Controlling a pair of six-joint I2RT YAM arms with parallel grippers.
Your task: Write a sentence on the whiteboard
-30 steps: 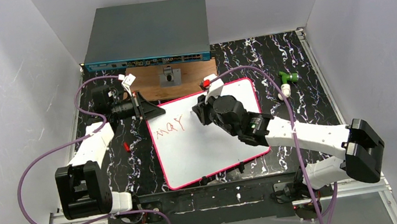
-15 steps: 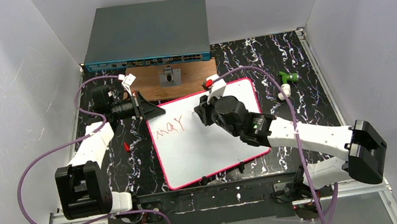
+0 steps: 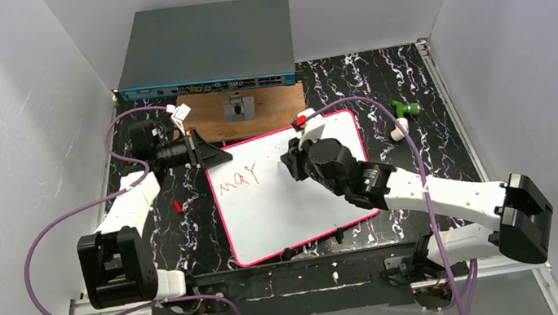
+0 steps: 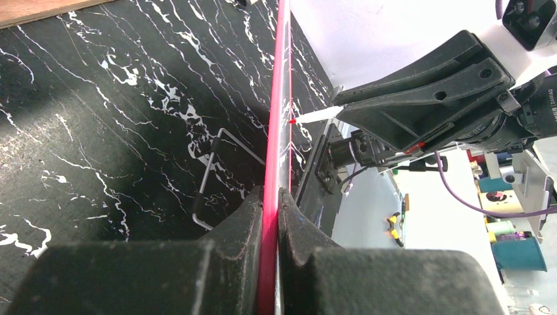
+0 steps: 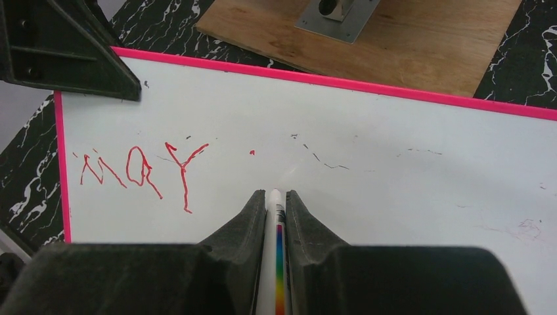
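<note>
The right hand [image 5: 270, 195] is clamped tight on a marker [image 5: 276, 226], whose tip points down at the whiteboard [image 5: 407, 177] just right of the red word [image 5: 141, 172], which reads "may". The left hand [image 4: 270, 197] is closed on the whiteboard's pink left rim. The whiteboard sits on the black marbled surface [image 3: 404, 74], its far edge just beside a wooden board [image 5: 427, 39]

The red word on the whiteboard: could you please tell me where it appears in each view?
Top external: the red word sits at the whiteboard's upper left corner.
Left wrist: not visible; the board shows edge-on.
Right wrist: left side, left of the marker.
Shared landmark: the board's pink rim.
</note>
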